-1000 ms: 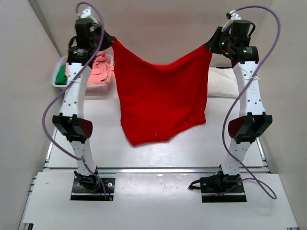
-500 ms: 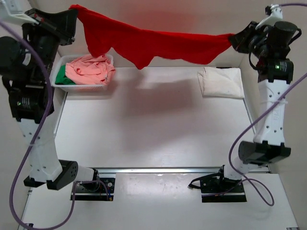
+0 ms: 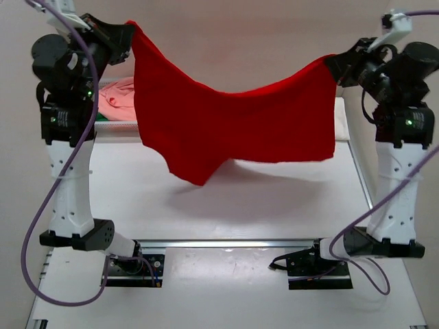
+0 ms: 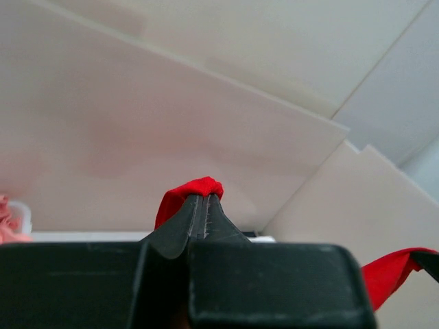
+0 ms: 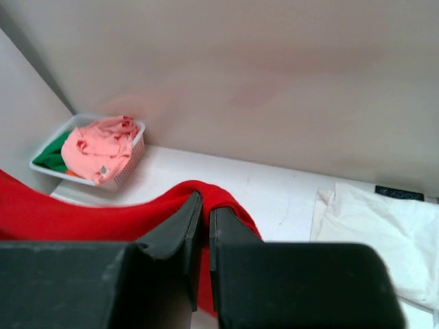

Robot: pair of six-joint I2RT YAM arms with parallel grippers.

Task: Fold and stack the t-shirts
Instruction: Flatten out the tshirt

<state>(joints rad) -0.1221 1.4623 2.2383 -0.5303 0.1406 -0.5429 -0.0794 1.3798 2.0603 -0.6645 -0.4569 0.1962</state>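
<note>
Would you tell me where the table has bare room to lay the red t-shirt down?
The table is bare across its middle and near side, under the hanging red t-shirt. It is crowded at the back: the full basket in the far left corner, the cream-white t-shirt in the far right.

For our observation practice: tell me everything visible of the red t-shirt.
The red t-shirt is plain, bright red soft cloth, held in the air and spread wide. The left hand pinches one end, the right hand the other, slightly lower. Its top edge sags between them; the body hangs as a sheet, one corner drooping lowest, seemingly clear of the table.
</note>
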